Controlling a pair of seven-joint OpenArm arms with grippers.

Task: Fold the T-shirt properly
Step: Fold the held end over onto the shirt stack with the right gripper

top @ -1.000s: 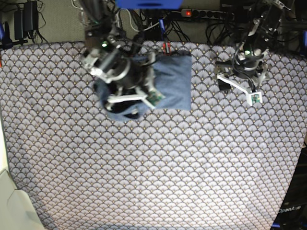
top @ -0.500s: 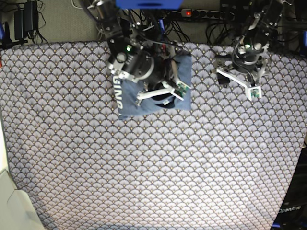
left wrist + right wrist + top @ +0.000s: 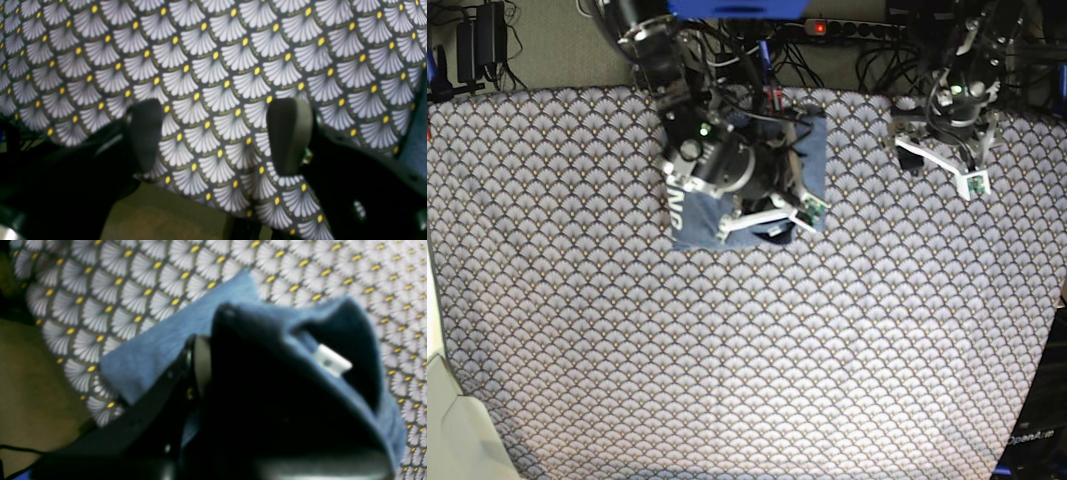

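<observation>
The T-shirt (image 3: 807,150) lies folded into a compact blue bundle near the far edge of the surface (image 3: 747,350), a little left of centre as seen from the base view. White block letters run along its left edge, partly covered by the arm above it. The cloth over the surface carries a scallop pattern of pale fans with small yellow dots.

The right end effector (image 3: 772,222) sits over the front part of the bundle, on its near edge. In the right wrist view its dark fingers are pressed close together with blue fabric bunched around and over them, so it is clamped on a fold of the T-shirt (image 3: 160,346). One flap of the cloth stands up and curls in front of the camera, and a small white tag (image 3: 332,360) shows inside that curl. The picture there is soft, so exactly how much fabric is pinched I cannot make out.

The left end effector (image 3: 947,165) is well apart from the garment, near the far right corner of the surface. In the left wrist view its two padded fingers (image 3: 289,135) stand wide apart with only patterned cloth between them, holding nothing. A strip of blue shows at the right border of that view.
</observation>
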